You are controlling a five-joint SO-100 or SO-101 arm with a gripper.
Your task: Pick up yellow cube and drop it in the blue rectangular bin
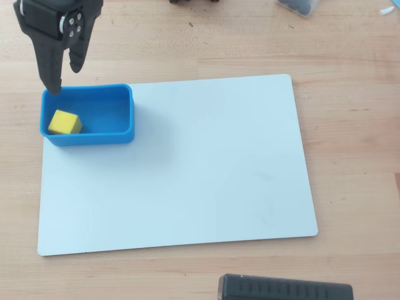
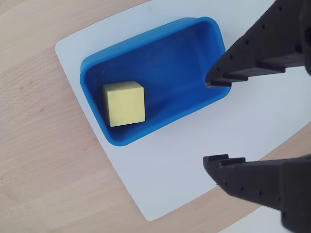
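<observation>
Overhead view: my gripper sits at the top left, black, fingers pointing down toward the back left corner of the blue rectangular bin, tips spread apart with nothing between them. Yellow cube lies inside the bin, on its floor at the left end, close to the left wall. Bin stands on the top left corner of a white sheet, which lies on the wooden table. A dark boxy object pokes in at the bottom edge, off the sheet; can't tell what it is. Something dark at the top right edge, too cut off to name.

Wrist view: my gripper comes in from the right, released, wide gap between the two black fingers; upper tip overlaps the bin's right-hand rim, lower tip is over the white sheet. Cube rests flat in the left half of the bin, well clear of both fingers. I'm holding nothing
</observation>
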